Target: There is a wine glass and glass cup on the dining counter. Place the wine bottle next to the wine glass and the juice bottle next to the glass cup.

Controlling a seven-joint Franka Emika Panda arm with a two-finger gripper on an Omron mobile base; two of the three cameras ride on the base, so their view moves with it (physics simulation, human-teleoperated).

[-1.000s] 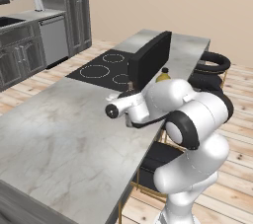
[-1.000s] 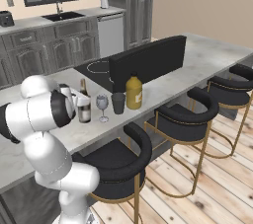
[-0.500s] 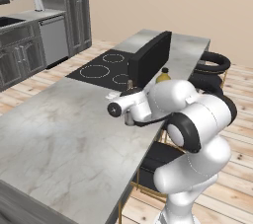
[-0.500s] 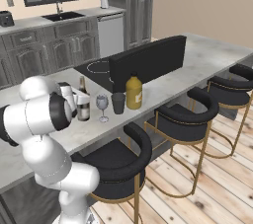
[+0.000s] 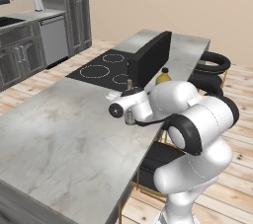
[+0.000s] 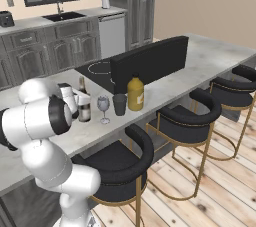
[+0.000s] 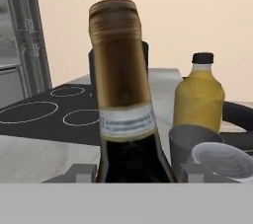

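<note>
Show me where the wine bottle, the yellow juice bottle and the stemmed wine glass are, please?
wine bottle [image 7: 120, 70]: hand view, on its foil-wrapped neck.
juice bottle [image 6: 135, 93]: right base view, on its yellow body.
wine glass [image 6: 103, 104]: right base view, on its rounded bowl.

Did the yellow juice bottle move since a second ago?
No. The juice bottle stands at the same spot in front of the black backsplash panel, right beside the glass cup.

No words or numbers can be read anywhere. The wine bottle [image 7: 123, 104] wears a pale neck band whose print is blurred.
</note>
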